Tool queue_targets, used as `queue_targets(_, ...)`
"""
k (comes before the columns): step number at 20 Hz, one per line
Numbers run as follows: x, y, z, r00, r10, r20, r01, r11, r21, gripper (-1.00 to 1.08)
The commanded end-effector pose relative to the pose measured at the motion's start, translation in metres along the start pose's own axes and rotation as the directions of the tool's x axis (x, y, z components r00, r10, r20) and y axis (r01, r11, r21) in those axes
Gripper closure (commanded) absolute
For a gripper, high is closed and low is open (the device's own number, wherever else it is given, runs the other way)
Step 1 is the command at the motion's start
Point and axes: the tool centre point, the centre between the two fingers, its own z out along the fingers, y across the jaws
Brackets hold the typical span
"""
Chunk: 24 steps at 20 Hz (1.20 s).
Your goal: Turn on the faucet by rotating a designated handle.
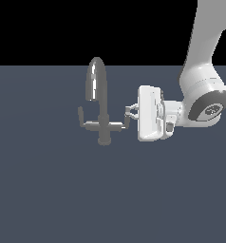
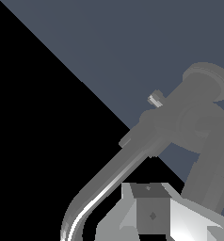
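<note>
The end effector (image 1: 129, 112) sits at the tab of the handle (image 1: 120, 124), its spread impossible to judge, so turning the faucet (image 1: 99, 102) seemingly remains.

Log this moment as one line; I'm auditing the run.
phase: at handle | tool: at tab of handle, contact unclear | faucet: upright | jaw state: unclear

The faucet (image 1: 102, 118) stands on the desk (image 1: 62, 190), a little toward the exterior view's left of centre. Its crossbar runs sideways from the column, and the handle (image 1: 120, 124) forms the half on the exterior view's right. The tool (image 1: 130, 112) sits just beside that handle's end tab, reaching in from the exterior view's right.
</note>
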Motion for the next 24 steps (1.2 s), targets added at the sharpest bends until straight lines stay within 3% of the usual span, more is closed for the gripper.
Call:
queue_targets(1,-0.003,0.006,0.000,1.000,0.002,0.001,-0.002,1.000,0.000,1.08)
queue_targets(12,-0.023,0.045,0.000,1.000,0.001,0.007,-0.001,1.000,0.000,1.08)
queue_targets(14,-0.019,0.030,0.000,1.000,-0.025,-0.002,0.025,1.000,-0.002,1.08)
queue_targets(24,-0.003,0.090,-0.001,1.000,-0.001,0.007,0.001,1.000,-0.001,1.08)
